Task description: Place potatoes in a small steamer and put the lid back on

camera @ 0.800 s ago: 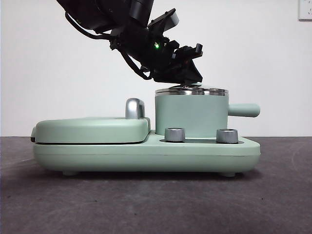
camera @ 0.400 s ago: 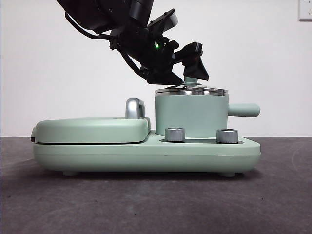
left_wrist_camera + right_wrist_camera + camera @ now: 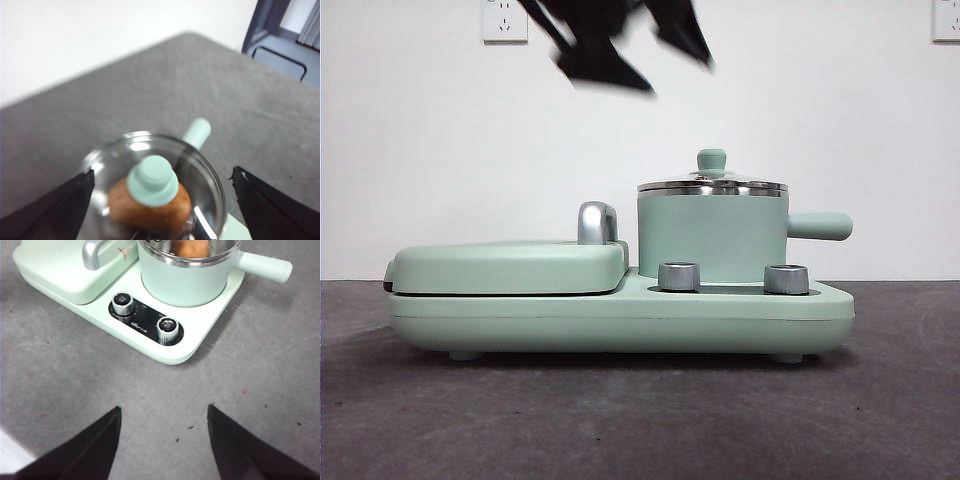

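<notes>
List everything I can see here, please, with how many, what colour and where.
Steamer pot: one, mint green, on the cooker's base.
Lid: one, clear with steel rim and mint knob, on the pot.
Potato: one, orange-brown, inside the pot under the lid.
Cooker base: one, mint green, on the grey table.
Griddle cover: one, mint green, chrome handle, beside the pot.
Dials: two, silver, front of base.
Wall sockets: two, white, on the wall.
Left gripper: black, open, above the lid.
Right gripper: black, open, over the table before the cooker.

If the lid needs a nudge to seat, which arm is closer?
Left, probably. Its open gripper hangs right above the lid on the small steamer; the right gripper waits over bare table in front.
</notes>
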Robot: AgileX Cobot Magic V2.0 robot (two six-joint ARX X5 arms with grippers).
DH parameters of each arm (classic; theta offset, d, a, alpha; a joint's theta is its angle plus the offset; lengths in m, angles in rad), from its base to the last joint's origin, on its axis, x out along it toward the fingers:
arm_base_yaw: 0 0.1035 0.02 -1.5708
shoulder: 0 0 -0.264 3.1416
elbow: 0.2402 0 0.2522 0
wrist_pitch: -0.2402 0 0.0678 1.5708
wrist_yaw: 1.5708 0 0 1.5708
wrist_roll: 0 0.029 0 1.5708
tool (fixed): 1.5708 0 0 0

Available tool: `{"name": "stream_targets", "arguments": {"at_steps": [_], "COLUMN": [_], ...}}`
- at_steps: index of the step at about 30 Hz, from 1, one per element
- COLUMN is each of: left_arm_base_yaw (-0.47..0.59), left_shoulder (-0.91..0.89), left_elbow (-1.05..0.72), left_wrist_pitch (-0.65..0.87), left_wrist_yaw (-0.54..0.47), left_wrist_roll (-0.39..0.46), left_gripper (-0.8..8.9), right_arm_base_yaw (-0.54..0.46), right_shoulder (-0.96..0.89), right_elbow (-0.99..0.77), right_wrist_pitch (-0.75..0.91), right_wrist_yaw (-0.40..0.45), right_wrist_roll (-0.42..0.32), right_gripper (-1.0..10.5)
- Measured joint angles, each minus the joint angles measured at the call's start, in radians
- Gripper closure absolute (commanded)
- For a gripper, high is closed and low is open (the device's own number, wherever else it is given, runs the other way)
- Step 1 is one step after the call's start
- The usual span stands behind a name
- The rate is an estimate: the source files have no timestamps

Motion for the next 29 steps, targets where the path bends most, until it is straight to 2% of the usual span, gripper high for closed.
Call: {"name": "stream_targets", "arguments": {"at_steps": [7,13,19,23,24,25,26,27,29], "left_arm_base_yaw": [0.077,0.144,0.218,0.236,0.236,0.236,0.235,0.235,0.235], "left_shoulder": [-0.257,-0.536,-0.831,-0.925,-0.938,-0.951,-0.961,-0.969,-0.980], "left_elbow": [-0.048,-0.272,-0.499,-0.526,-0.526,-0.526,-0.526,-0.526,-0.526], "left_wrist_pitch": [-0.268,-0.337,-0.405,-0.494,-0.503,-0.512,-0.519,-0.525,-0.533], "left_wrist_yaw": [0.000,0.002,-0.034,-0.057,-0.056,-0.056,-0.056,-0.056,-0.056], "left_wrist_roll": [0.023,0.012,-0.055,-0.072,-0.077,-0.079,-0.079,-0.079,-0.083], "left_gripper": [3.78,3.78,3.78,3.79,4.19,6.16,8.58,7.96,8.07], "right_arm_base_yaw": [0.000,0.000,0.000,0.000,0.000,0.000,0.000,0.000,0.000], "right_shoulder": [0.000,0.000,0.000,0.000,0.000,0.000,0.000,0.000,0.000], "right_elbow": [0.000,0.000,0.000,0.000,0.000,0.000,0.000,0.000,0.000], "right_wrist_pitch": [0.010,0.023,0.030,0.030,0.030,0.031,0.031,0.031,0.045], "right_wrist_yaw": [0.000,0.000,-0.043,-0.070,-0.071,-0.071,-0.071,-0.071,-0.071], "right_wrist_roll": [0.000,0.000,0.000,0.000,0.000,0.001,0.004,0.006,0.006], "right_gripper": [6.8,6.8,6.8,6.8,6.8,7.7,9.6,9.2,9.3]}}
